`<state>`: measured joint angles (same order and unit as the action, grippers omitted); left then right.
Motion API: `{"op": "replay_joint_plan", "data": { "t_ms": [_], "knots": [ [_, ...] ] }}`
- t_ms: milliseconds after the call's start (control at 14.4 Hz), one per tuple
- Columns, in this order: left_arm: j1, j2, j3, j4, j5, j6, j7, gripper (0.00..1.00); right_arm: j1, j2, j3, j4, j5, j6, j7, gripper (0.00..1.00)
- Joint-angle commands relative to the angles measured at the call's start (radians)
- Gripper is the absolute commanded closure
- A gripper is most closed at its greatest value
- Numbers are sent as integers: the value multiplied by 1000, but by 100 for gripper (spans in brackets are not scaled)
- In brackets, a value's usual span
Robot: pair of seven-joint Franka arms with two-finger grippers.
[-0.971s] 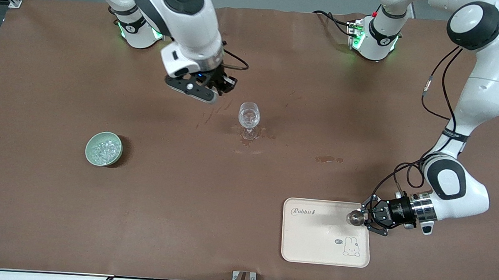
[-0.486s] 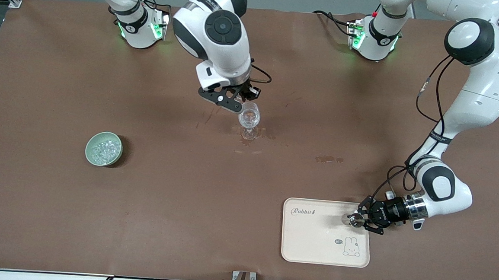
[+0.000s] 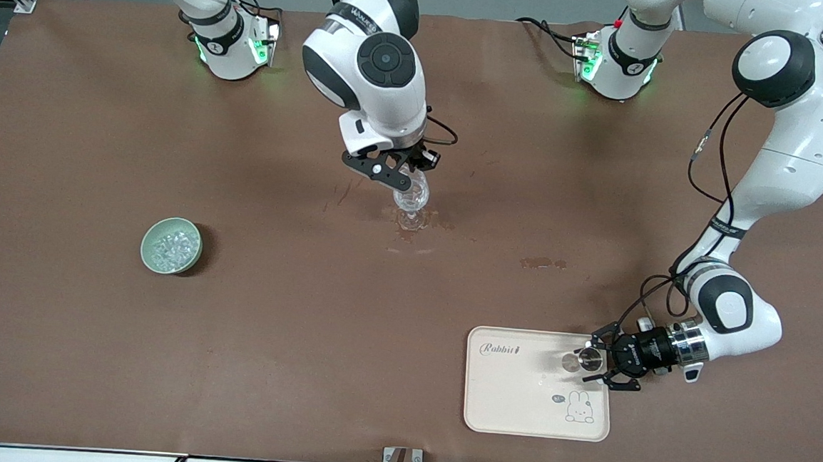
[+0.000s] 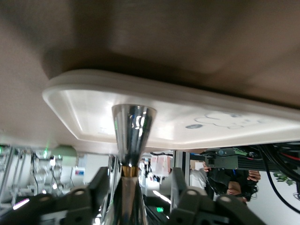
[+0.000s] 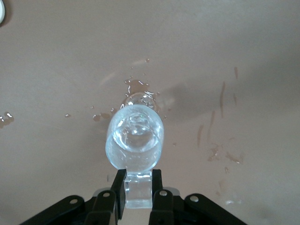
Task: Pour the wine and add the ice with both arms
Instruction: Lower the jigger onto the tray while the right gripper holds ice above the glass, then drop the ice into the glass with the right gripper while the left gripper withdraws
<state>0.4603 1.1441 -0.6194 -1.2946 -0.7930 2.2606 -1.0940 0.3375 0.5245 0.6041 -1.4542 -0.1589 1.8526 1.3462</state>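
Observation:
My right gripper (image 3: 406,172) is shut on a clear ice cube (image 5: 139,192) and hangs just over the rim of the wine glass (image 3: 411,197). The glass stands upright mid-table, and the right wrist view (image 5: 135,140) shows clear contents in it. A pale green bowl (image 3: 150,252) holding a heap of ice (image 3: 173,247) sits toward the right arm's end. My left gripper (image 3: 595,359) is low at the tray's edge. Its fingers (image 4: 101,180) stand apart on either side of a metal jigger (image 4: 132,126) that stands on the cream tray (image 3: 515,402).
Wet stains lie around the glass foot (image 3: 411,232) and between the glass and the tray (image 3: 542,263). The tray has a rabbit print (image 3: 578,407). A small bracket (image 3: 401,459) sits at the table edge nearest the front camera.
My right gripper has swung with the ice cube from beside the glass to over its rim. My left gripper has sunk a little and the jigger now stands on the tray.

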Motion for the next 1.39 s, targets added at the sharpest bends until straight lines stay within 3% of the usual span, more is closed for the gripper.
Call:
{"op": "replay_joint_plan", "data": {
  "t_ms": [0, 278, 416, 555, 763, 971, 1318],
  "knots": [
    [24, -73, 23, -17, 145, -102, -7, 0, 20, 40, 6, 28, -33, 11, 34, 98],
    [80, -176, 20, -15, 384, -326, -7, 0, 20, 43, 6, 28, -37, 11, 33, 97],
    [69, -263, 9, -14, 595, -459, -1, 0, 20, 46, 6, 28, -39, 13, 34, 95],
    [70, -303, -78, -11, 771, -553, 5, 0, 21, 57, 6, 28, -59, 13, 36, 93],
    [77, -307, -213, -8, 938, -633, 5, 0, 21, 58, 6, 26, -63, 13, 36, 93],
    [83, -394, -318, -8, 1047, -708, 22, 0, 21, 64, 6, 28, -65, 14, 36, 90],
    [80, -487, -391, -8, 1051, -710, 115, 0, 20, 66, 6, 28, -70, 22, 36, 83]
  ]
}}
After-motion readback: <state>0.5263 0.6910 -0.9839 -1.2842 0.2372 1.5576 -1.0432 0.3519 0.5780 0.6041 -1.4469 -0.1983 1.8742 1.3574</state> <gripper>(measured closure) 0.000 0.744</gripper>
